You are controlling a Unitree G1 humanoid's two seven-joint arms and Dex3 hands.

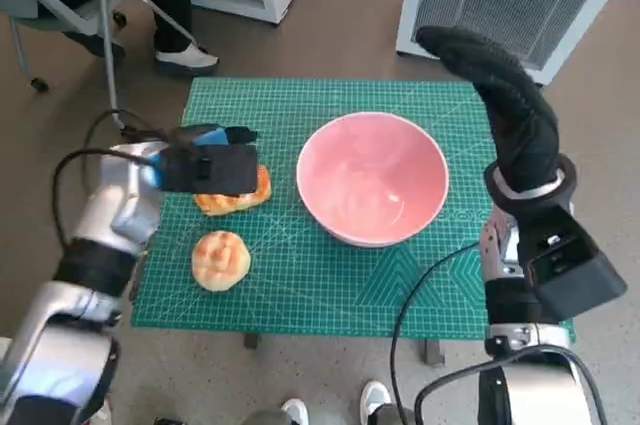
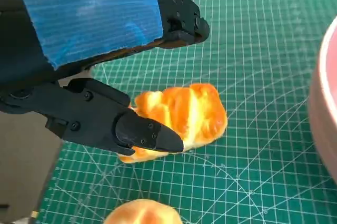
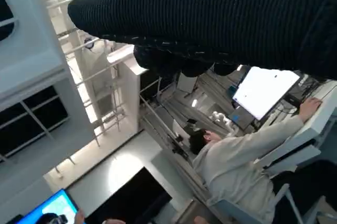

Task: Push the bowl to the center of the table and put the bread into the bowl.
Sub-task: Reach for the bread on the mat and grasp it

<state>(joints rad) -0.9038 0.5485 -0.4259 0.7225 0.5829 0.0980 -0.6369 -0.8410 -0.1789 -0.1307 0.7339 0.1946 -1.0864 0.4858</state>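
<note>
- Your pink bowl (image 1: 372,177) stands on the green cutting mat (image 1: 300,285), roughly at its middle and a little toward your right side; I judge the push step done or nearly done; nothing lies inside the bowl.
- Two pieces of bread remain on the mat at your left: a golden bread roll (image 2: 181,118) under your left hand (image 1: 205,163), and a round bun (image 1: 220,260) nearer the table edge, apart from the first.
- Your left hand hovers over the golden roll; in the left wrist view its fingers (image 2: 142,132) are spread to either side of the roll, one lower finger at or just beside its edge; it holds nothing yet, so the grasp is not made.
- Your right hand (image 1: 500,85) is raised well clear of the bowl beyond the mat's far right corner; whether its fingers are apart or curled I cannot tell.
- Left to do, as I judge: grip the bread, carry it over the rim, release.
</note>
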